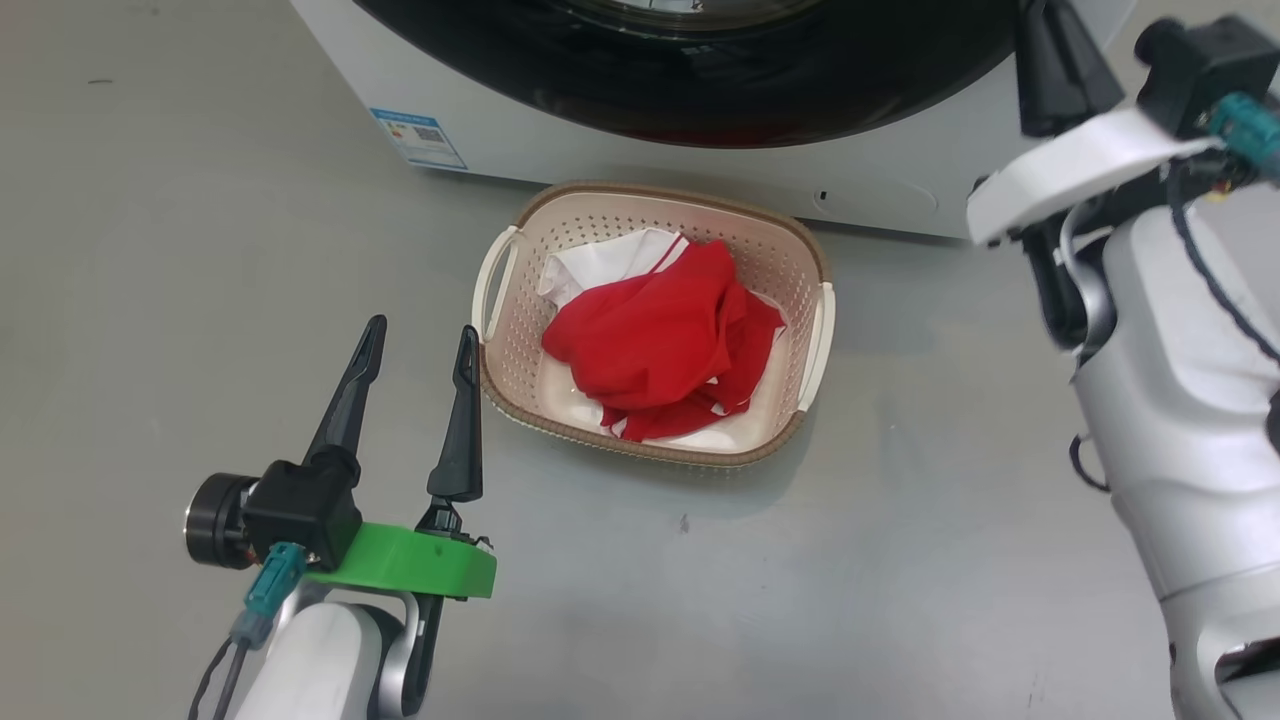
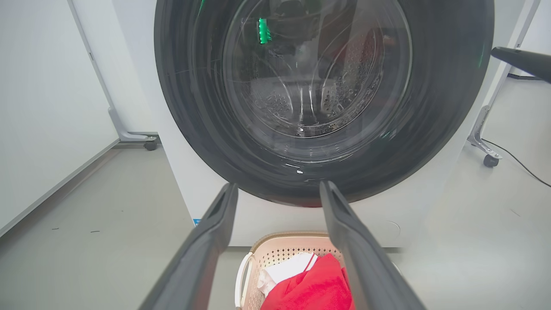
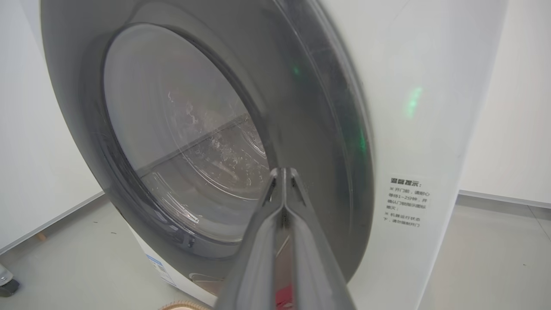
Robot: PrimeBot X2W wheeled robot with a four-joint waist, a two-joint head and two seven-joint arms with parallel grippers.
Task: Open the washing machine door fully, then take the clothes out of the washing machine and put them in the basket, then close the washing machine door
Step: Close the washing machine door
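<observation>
Door (image 2: 320,94) comes first: it is big, round, black and shiny, with a bulging glass window in the middle. It sits flat on the front of the white washing machine (image 1: 560,150), but I cannot tell if it has clicked shut. I think it is hard, smooth and slippery, and a bit heavy, so pinching it would not work well. Pushing is better, on the black ring near the edge and not on the glass, which could crack. My right gripper (image 3: 282,173) has its two fingers pressed together with nothing between them. It points at the black ring on the right side of the door, and I cannot tell if it touches. Below the door, the red and white clothes (image 1: 660,340) lie in a soft, floppy heap inside the basket (image 1: 650,192), which stands on the grey floor (image 1: 150,300) just in front of the machine. My left gripper (image 1: 421,332) hangs beside the basket, fingers wide apart and holding nothing.
</observation>
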